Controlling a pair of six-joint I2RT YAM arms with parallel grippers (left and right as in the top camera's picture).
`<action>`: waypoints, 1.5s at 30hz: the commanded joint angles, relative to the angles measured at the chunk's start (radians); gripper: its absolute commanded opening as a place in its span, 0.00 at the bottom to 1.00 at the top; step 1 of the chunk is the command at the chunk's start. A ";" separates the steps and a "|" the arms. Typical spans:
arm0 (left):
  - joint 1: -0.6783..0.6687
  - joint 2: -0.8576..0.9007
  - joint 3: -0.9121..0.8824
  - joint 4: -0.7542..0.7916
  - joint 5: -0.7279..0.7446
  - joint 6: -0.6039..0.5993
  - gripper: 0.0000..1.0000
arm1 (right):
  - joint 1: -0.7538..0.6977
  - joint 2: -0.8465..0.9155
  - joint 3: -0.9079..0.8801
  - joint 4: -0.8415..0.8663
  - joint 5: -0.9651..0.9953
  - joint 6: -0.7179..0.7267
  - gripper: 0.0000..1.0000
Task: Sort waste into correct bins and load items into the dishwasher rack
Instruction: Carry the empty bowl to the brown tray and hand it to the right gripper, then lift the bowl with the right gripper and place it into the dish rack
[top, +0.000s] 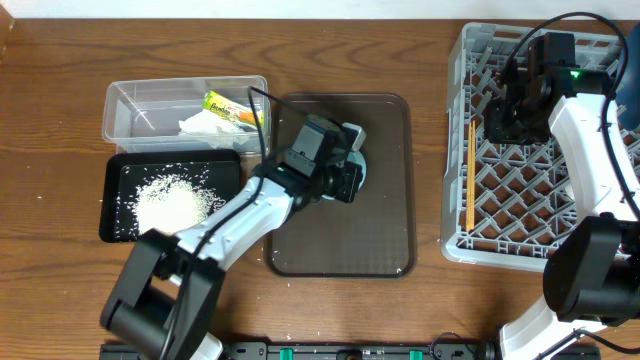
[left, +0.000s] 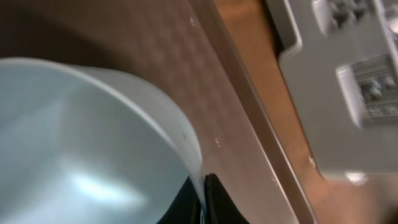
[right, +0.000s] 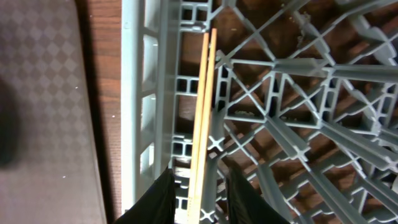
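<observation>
The left end effector (left: 203, 200) pinches the rim of the bowl (left: 93, 149) over the brown tray (top: 385, 235). The right end effector (right: 198, 198) stands wide, one finger on either side of the chopsticks (right: 203, 106). These lie in the rack (top: 455, 170) along the wall nearest the brown tray. Rice (top: 175, 200) sits in the black tray (top: 108, 225).
</observation>
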 joint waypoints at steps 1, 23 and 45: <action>0.003 0.016 0.007 0.059 -0.089 -0.010 0.09 | 0.014 -0.024 0.016 0.007 -0.061 0.006 0.26; 0.283 -0.315 0.007 -0.424 -0.089 -0.010 0.59 | 0.340 0.052 0.011 0.154 -0.137 0.006 0.36; 0.405 -0.349 0.007 -0.528 -0.089 -0.010 0.61 | 0.361 0.183 0.069 0.196 0.014 0.148 0.01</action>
